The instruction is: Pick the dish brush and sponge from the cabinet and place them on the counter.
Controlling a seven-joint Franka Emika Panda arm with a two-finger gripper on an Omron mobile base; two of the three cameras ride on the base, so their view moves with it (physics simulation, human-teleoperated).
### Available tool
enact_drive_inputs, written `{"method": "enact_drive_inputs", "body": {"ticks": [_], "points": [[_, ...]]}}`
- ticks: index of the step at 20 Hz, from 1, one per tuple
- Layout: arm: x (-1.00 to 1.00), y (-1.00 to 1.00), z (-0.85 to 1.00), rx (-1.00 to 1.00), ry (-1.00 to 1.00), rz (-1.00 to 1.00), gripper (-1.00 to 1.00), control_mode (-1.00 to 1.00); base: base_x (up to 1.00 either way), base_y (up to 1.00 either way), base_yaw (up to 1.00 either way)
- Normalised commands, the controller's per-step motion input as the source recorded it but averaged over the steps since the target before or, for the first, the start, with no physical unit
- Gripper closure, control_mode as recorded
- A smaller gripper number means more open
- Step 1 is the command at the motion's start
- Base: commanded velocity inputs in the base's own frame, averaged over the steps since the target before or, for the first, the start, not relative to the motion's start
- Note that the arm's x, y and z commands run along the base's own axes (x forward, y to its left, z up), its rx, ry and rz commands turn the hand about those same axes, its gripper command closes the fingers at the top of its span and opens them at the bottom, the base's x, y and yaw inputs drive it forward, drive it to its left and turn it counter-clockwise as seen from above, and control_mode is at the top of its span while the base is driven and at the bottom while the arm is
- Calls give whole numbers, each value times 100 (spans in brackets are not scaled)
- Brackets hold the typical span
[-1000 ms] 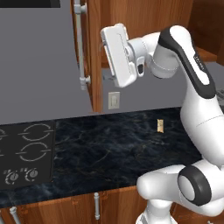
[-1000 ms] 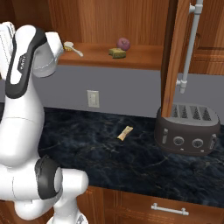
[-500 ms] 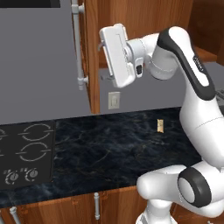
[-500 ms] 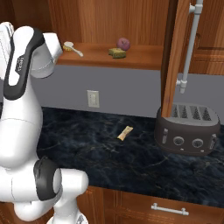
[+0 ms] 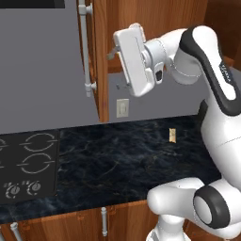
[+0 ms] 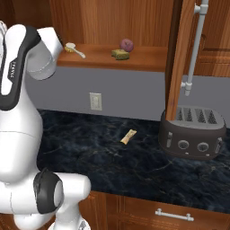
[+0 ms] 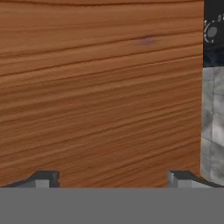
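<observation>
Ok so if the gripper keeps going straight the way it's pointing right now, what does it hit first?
Most likely the cabinet: the hand view looks straight onto its reddish wood panel between the open jaws of the gripper. How close the wood is cannot be judged.

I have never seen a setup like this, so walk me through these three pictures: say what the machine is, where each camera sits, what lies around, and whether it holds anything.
This is a simulated kitchen with a white robot arm on a drivable base. Two pictures come from cameras behind the arm, left and right. The third looks along the gripper, facing wood grain; its two dark fingertips stand wide apart, holding nothing. On the shelf of the open reddish-brown wall cabinet lie a white-handled dish brush, a small yellow-tan sponge and a purple-red ball. The black marbled stone counter carries a dark toaster and a small tan stick.
</observation>
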Motion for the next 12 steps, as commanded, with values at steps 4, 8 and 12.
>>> {"method": "enact_drive_inputs", "body": {"ticks": [4,8,12], "points": [[-29,-39,0,-5,-23,0,-100,-100,0,0,0],[-21,-39,0,-5,-26,0,-100,-100,0,0,0],[-20,-38,2,-5,-31,0,-100,-100,0,0,0]]}}
